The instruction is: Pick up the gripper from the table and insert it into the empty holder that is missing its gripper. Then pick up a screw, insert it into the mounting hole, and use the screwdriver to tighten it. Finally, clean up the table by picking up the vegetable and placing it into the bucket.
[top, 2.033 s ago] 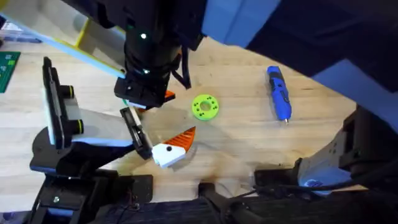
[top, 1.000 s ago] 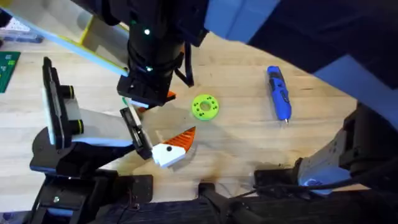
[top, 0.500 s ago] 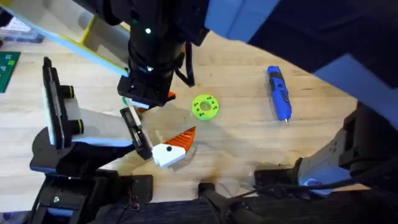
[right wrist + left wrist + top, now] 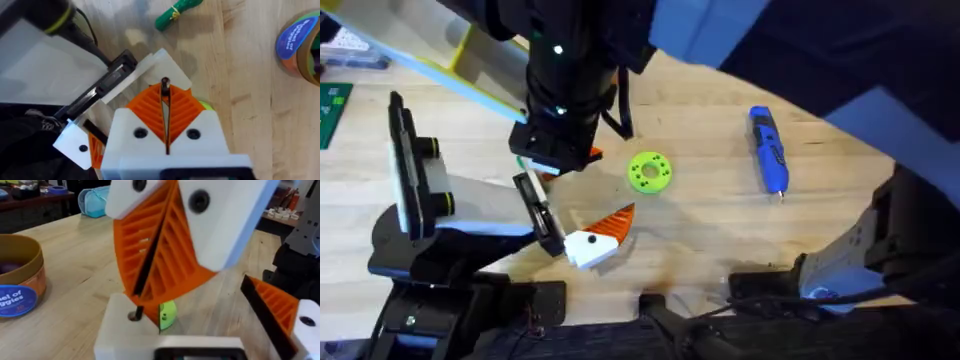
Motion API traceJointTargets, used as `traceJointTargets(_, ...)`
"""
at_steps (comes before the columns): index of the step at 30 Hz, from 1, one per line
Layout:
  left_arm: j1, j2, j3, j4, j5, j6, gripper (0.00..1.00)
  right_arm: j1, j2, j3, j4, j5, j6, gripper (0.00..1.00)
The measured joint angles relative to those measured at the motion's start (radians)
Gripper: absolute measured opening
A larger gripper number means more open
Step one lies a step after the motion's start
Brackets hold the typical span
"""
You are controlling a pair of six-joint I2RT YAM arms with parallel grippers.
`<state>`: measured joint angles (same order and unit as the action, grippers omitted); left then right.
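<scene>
My right gripper (image 4: 560, 150) reaches across from above, shut on a small dark screw (image 4: 164, 82). The screw's tip meets a hole in the gripper's white base (image 4: 150, 65), seen close in the left wrist view (image 4: 135, 314). That base lies against the black holder (image 4: 112, 80) at the tip of the pale grey arm (image 4: 480, 195). A second white-and-orange finger piece (image 4: 595, 243) sits at the bracket's near end. The blue screwdriver (image 4: 769, 150) lies on the table at the right. The green vegetable (image 4: 177, 11) lies beyond the holder, and the bucket (image 4: 20, 280) stands farther off.
A lime-green disc (image 4: 650, 171) with holes lies just right of the work spot. An upright black plate with knobs (image 4: 410, 170) stands at the left on the black stand. The right arm's base (image 4: 840, 270) fills the lower right corner.
The right gripper shifted slightly to the right with the screw two seconds ago. It has held still since, and nothing else moved.
</scene>
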<state>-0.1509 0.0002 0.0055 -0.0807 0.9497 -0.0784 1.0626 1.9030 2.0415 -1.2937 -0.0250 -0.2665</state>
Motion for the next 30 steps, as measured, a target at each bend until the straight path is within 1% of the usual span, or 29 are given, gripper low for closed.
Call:
traceJointTargets(4,0.0,0.0,0.0,0.0,0.0,0.0,0.988,0.0,0.003,0.002,0.0,0.0,0.0,0.009)
traceJointTargets(11,0.0,0.002,0.0,-0.002,0.0,-0.009,0.988,0.0,0.043,0.005,0.0,-0.003,0.0,0.009)
traceJointTargets(30,0.0,0.004,0.0,-0.001,0.0,-0.008,0.988,-0.001,0.043,0.007,-0.004,-0.004,0.0,0.009)
